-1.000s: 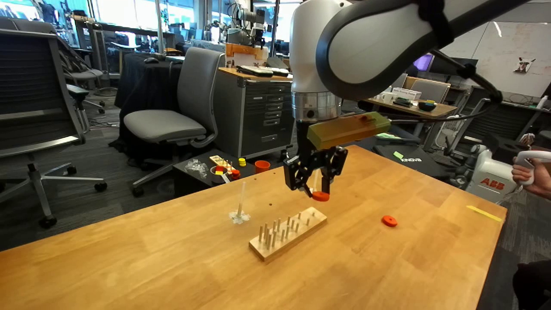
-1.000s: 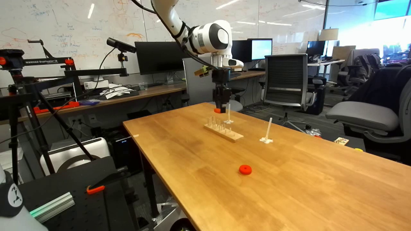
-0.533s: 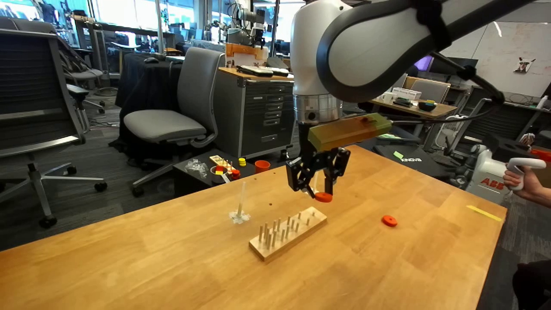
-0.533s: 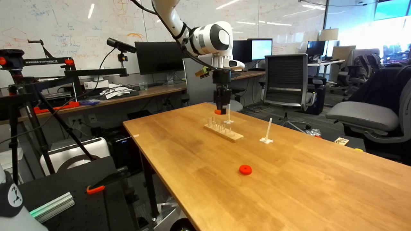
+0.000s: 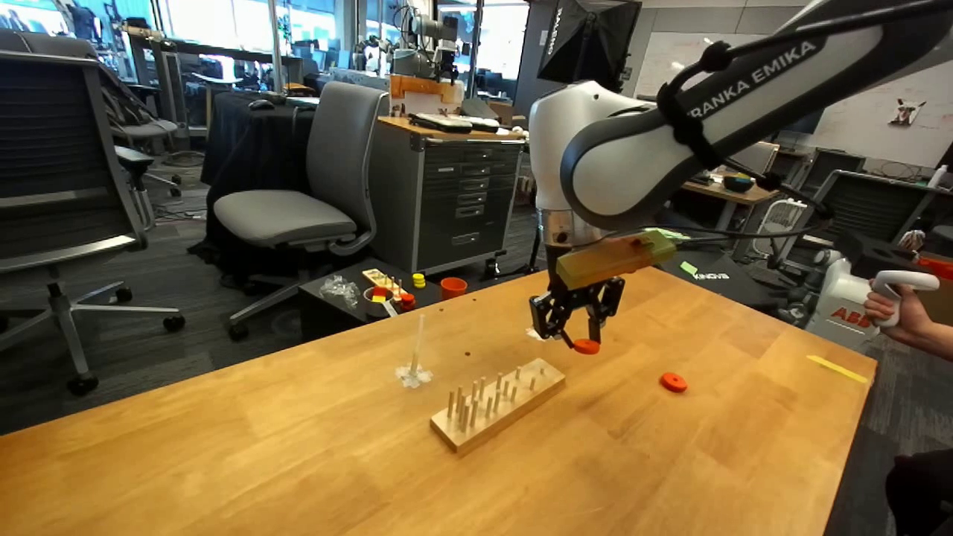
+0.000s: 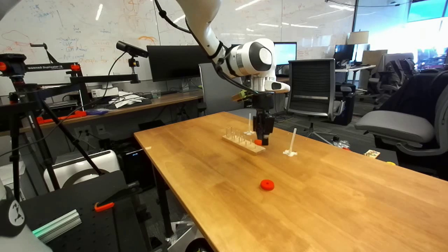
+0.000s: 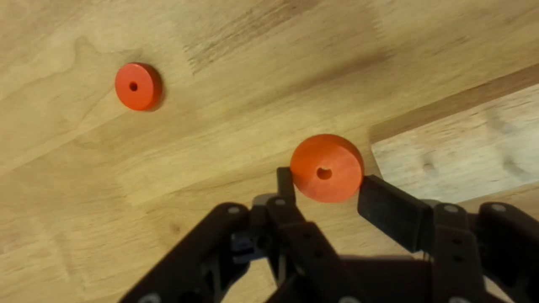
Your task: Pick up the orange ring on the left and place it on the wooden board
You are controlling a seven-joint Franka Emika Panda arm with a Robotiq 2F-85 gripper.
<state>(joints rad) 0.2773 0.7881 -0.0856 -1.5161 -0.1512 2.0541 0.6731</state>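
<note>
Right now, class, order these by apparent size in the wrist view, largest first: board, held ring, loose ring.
1. The board, cut off at the edge
2. The held ring
3. The loose ring
Real ring sizes are unsure: the held ring is probably nearer the viewpoint.

Arm [image 5: 633, 182] bent, wrist [image 5: 558, 227] upright, gripper [image 5: 585, 345] aimed down, and it's a pinch!

In an exterior view here's the white-and-black arm, slanting from the upper right, then turning the corner at a big rounded joint into a near-vertical run; in both exterior views the black gripper hangs right underneath. And look at the wrist view: two dark fingers [image 7: 286, 183] pressing in from opposite sides, tips parted, clamped.
</note>
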